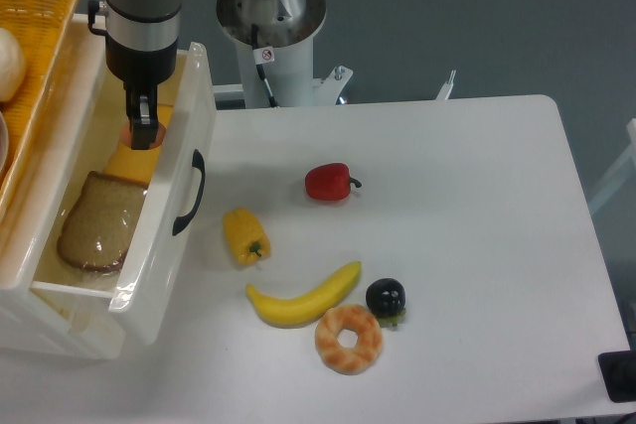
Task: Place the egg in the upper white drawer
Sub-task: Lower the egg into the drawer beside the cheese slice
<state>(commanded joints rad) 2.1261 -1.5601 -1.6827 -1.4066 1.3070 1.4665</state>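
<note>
Egg (136, 135) sits pinched between my fingers (145, 126), only a sliver of pinkish-tan showing around the dark tips, and it hangs inside the open white drawer (189, 136) at the far left of the scene, above a yellow wedge (129, 161) that lies on the drawer floor. I judge the carry to be done: the egg is within the drawer's walls, not over the tabletop (447, 245). What is left, as I read it, is lowering it the last bit, letting go, and lifting clear. I cannot tell from this view whether the egg already touches the wedge or hangs just above it.

My arm (145, 17) comes straight down from the top edge of the picture, wrist vertical, fingers pointing down into the far half of the drawer, close to its right wall. The fingers are closed on the egg with no visible gap.

A slice of brown bread (99, 220) lies nearer in the same drawer. Out on the tabletop, well apart from the drawer, are a red pepper (330, 183), a yellow pepper (245, 234), a banana (303, 296), a doughnut (349, 339) and a dark round fruit (385, 297).
</note>
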